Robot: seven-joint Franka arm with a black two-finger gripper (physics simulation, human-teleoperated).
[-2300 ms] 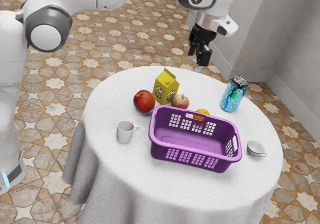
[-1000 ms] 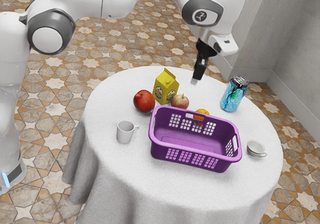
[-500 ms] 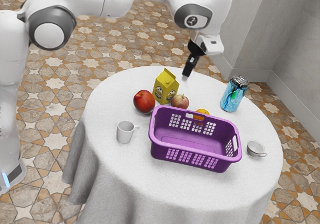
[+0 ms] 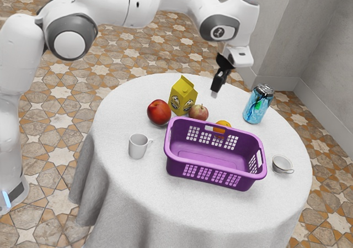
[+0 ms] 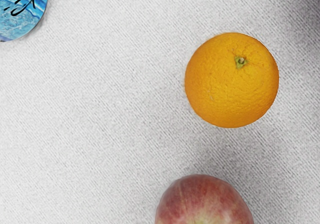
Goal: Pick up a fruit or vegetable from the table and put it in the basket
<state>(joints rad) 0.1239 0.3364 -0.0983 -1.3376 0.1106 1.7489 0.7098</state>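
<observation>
On the drink can [image 4: 258, 104], your wrist view brings up black script lettering on blue, cut off at the picture's edge, so you get no whole word. The yellow carton [image 4: 182, 96] has dark-and-white emblems on its faces, with any print too small for you to read. Your arm [image 4: 129, 5] carries a round dark logo near the wrist.

Your hand [image 4: 215, 92] hangs above the worktop [image 4: 113, 148], pointing down, with nothing in its hold and touching nothing. How far open it is, you cannot tell from this angle.

You have the orange [image 5: 231, 79] on the worktop, outside the purple basket [image 4: 215, 173], behind its far wall and partly seen through the handle slot. The pale red apple [image 4: 198, 112] sits near the orange, close to the carton, and a darker red fruit [image 4: 159, 112] lies on the carton's other side. A white mug [image 4: 137, 147] stands beside the basket toward the exterior view's left, and a small white cup [image 4: 282, 164] toward the exterior view's right.
</observation>
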